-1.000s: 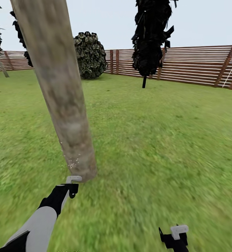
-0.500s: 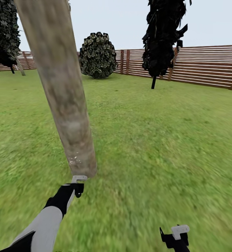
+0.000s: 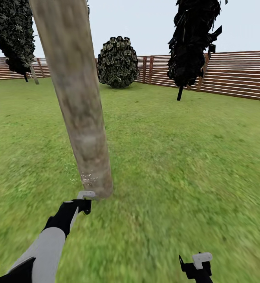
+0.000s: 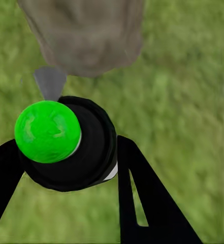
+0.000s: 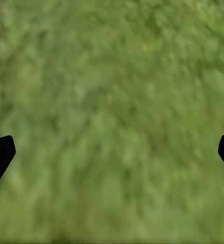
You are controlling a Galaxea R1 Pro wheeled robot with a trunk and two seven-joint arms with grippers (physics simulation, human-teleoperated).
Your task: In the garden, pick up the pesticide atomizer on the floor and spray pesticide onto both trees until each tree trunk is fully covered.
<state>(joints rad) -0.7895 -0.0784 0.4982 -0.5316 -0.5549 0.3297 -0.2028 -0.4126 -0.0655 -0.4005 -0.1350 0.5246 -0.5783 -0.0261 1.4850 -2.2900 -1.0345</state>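
Here the left claw (image 4: 66,168) gripped the small dark pesticide atomizer with a bright green top (image 4: 66,145), its grey nozzle aimed at the foot of the pale grey-brown mottled tree trunk (image 3: 81,110) at centre-left of the head view. White specks dotted the trunk's base. At lower right, the right claw (image 5: 112,152) stood open over the green lawn (image 3: 185,157).

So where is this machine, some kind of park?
More likely a fenced garden, rendered in a simulator: a wide green lawn, a brown slatted wooden fence along its far edge, and trees, with one pale bare trunk close up and a rounded bush further back.
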